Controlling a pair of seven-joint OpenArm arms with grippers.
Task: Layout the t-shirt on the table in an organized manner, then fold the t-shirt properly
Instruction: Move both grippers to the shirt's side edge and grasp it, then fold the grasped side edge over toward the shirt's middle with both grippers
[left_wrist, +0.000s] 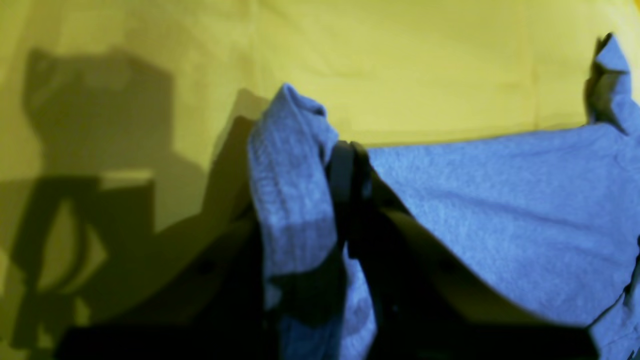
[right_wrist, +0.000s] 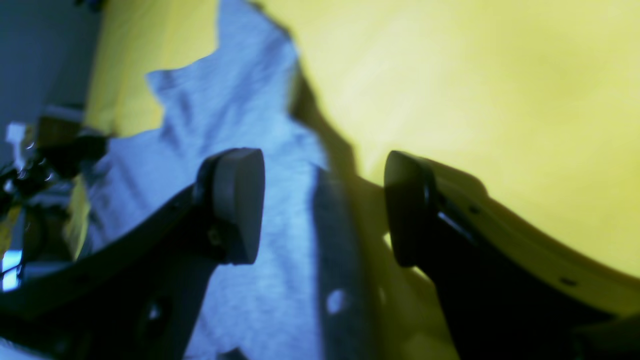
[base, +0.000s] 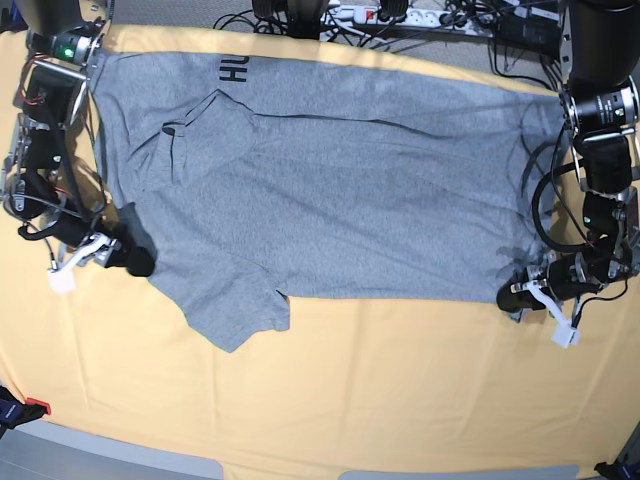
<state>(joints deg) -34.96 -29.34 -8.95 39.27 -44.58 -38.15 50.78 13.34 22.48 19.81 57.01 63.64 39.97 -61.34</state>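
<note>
T-shirt (base: 330, 190): grey, short-sleeved, spread across the far half of the table (base: 380, 400), which is covered in pale orange cloth. One sleeve is seen pointing toward the near edge; black lettering (base: 232, 68) is visible at the far edge.

Left gripper (base: 512, 295): found at the shirt's near corner on the base view's right, its jaws pressed together on a bunched fold of the grey fabric (left_wrist: 290, 200).

Right gripper (right_wrist: 322, 207): raised above the shirt's opposite edge, jaws held wide apart with nothing between them; cloth is seen beneath one pad (right_wrist: 240, 205).
</note>
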